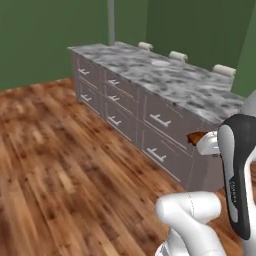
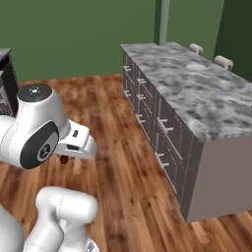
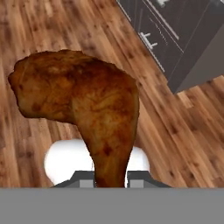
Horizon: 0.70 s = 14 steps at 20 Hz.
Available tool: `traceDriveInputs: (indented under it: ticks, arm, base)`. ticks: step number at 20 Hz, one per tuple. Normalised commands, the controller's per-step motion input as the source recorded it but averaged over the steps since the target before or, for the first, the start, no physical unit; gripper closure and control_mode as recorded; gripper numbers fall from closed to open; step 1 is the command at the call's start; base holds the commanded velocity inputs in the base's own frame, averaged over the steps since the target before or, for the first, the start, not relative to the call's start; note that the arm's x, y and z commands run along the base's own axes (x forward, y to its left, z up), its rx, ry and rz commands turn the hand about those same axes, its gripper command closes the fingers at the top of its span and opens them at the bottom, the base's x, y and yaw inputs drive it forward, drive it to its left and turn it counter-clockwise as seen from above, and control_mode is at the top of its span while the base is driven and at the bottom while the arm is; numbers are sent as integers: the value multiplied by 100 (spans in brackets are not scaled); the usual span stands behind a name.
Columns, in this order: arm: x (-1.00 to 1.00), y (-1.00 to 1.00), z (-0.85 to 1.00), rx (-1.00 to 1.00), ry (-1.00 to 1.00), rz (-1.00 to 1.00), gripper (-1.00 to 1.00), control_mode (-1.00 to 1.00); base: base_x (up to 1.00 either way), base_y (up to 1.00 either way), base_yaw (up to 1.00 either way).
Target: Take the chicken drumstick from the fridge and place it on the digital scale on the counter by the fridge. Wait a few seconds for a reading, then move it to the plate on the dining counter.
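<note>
Gripper (image 3: 111,181) is clamping its jaws on the chicken drumstick (image 3: 87,105), hanging above wood floor (image 3: 52,26) beside the dining counter (image 2: 206,98).

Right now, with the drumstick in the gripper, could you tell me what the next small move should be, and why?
Probably carry it toward the plate on the dining counter. The gripper is shut on the drumstick, which hangs over the wooden floor, short of the counter.

Open floor (image 1: 60,165) left; dining counter (image 1: 165,82) blocks right.
</note>
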Motion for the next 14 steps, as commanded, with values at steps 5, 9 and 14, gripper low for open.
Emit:
traceDriveInputs:
  ticks: [5,9,14]
  arm:
    - [0,0,0,0,0,0,100,100]
    - [0,0,0,0,0,0,100,100]
    - [0,0,0,0,0,0,100,100]
  base:
    - [54,-58,-33]
    - [43,-75,-34]
    - [75,-95,-25]
